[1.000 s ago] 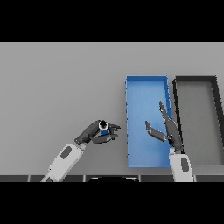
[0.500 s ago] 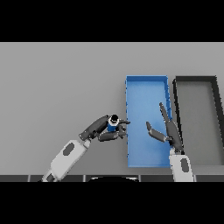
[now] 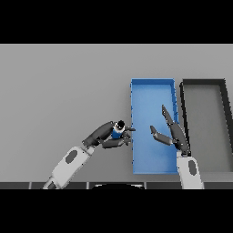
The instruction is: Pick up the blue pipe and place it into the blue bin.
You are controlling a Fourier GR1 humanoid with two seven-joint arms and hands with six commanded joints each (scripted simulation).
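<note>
Nearest to us, the left hand (image 3: 107, 135) reached in from the table's (image 3: 59, 86) near edge, its arm slanting up and to the right. Its fingers and thumb were curled round the blue pipe (image 3: 117, 132), which we saw as a short blue piece with a dark end facing upward. The pipe was lifted in that grasp just beside the left wall of the blue bin (image 3: 152, 91), towards the bin's near half, and not yet inside it. One fingertip stretched right as far as the bin's left rim.

Our right hand (image 3: 175, 135) came up from the near edge over the right side of the blue bin. Its fingers were straight and spread, the thumb pointing left over the bin's floor, and it held nothing.

The blue bin lay lengthwise, running from the near edge towards the middle of the table. Just beside it, on its right, lay a black bin (image 3: 202, 83) of like shape, close to the table's right edge.
</note>
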